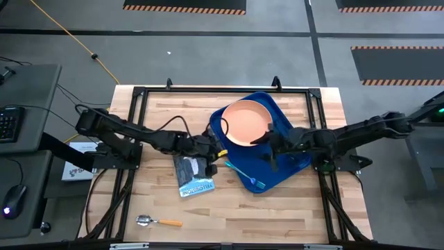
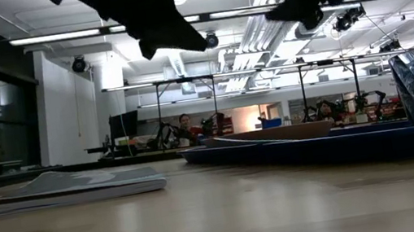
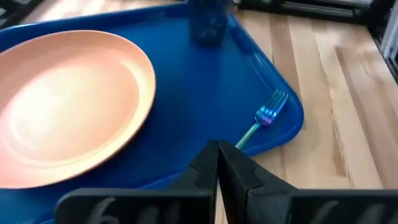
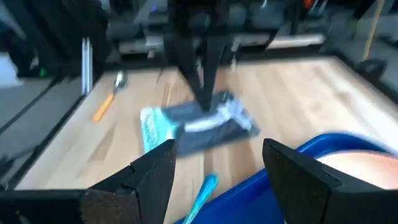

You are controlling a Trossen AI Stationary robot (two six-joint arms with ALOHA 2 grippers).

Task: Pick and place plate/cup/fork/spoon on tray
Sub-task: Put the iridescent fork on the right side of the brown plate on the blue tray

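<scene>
The plate (image 1: 246,122) lies in the upper part of the tray (image 1: 295,167), right of centre in the high view, leaving the tray's lower strip free for the smaller pieces. The cup (image 3: 209,22) stands on the tray near its far edge in the left wrist view; in the high view the right arm covers it. The fork (image 1: 244,175) lies slanted at the tray's lower edge, tines on the blue surface and handle out over the rim, so I judge it placed but not squared up. The spoon (image 1: 158,222) is well apart, alone on the wood at lower left, and looks like the one piece left to collect. The left gripper (image 3: 217,163) hangs at the tray's left edge, above the booklet (image 1: 193,175), with its fingers pressed together and nothing between them. The right gripper (image 4: 216,163) hovers over the tray's lower right with its fingers spread wide and empty, facing the booklet and the far spoon; it seems free for the next pick. The booklet shows a pale band with lettering near its lower edge, but it cannot be read.
</scene>
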